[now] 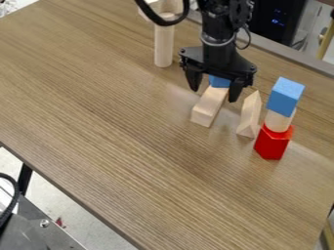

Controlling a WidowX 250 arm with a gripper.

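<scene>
Hanging over the far side of the wooden counter (130, 132) in a black gripper (214, 95), fingers (235, 91) open and apart, on either side of a small blue block (219, 82). Directly in front of that blue block, lying lengthwise toward the camera, a long pale wooden block (207, 107); hard to tell whether under the blue one or just short of it. Just to the right in the view, a pale wooden wedge (249, 116), narrow end pointing away from the camera. Beside the wedge, a three-piece stack: red block (272, 143) at the bottom, pale round block (278, 122) in the middle, larger-looking blue cube (285, 96) on top. Farther back at left, near the arm, an upright pale wooden cylinder (163, 46), beneath more pale wood partly behind a black cable (156, 17).
</scene>
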